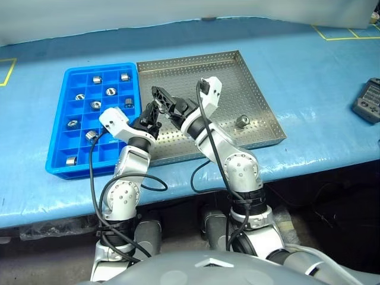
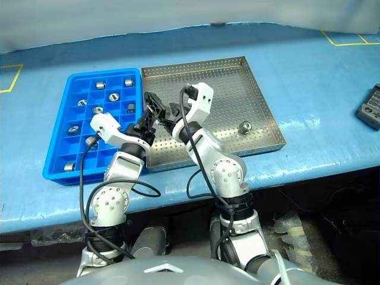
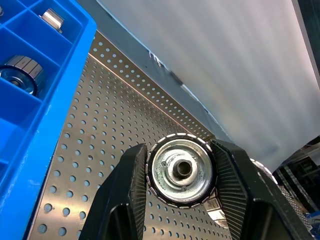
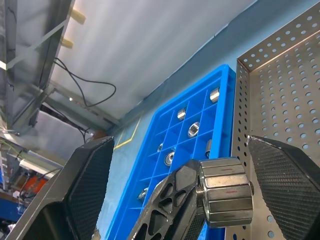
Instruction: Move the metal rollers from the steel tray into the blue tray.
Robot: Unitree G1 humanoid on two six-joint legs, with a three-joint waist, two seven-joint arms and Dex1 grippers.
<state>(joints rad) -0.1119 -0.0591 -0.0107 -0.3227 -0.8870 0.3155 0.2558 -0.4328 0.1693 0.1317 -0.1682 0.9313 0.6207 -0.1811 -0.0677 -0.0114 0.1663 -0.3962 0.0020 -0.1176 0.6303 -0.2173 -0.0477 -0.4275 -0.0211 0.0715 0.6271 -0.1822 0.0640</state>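
Observation:
My left gripper (image 1: 152, 114) is shut on one metal roller (image 3: 181, 170), a shiny cylinder with a dark central hole, held level over the left part of the steel tray (image 1: 237, 77). My right gripper (image 4: 187, 185) stands open, its two fingers wide on either side of that held roller (image 4: 225, 195) without touching it. Another roller (image 1: 242, 121) lies alone on the steel tray's perforated floor, near its right rim. The blue tray (image 1: 59, 163) sits directly left of the steel tray, with several rollers (image 1: 95, 104) in its square compartments.
The trays rest on a table under a blue cover (image 1: 309, 136), with its front edge close to me. A dark handheld device (image 1: 368, 101) lies at the far right. Yellow tape lines (image 1: 347, 35) mark the back right corner.

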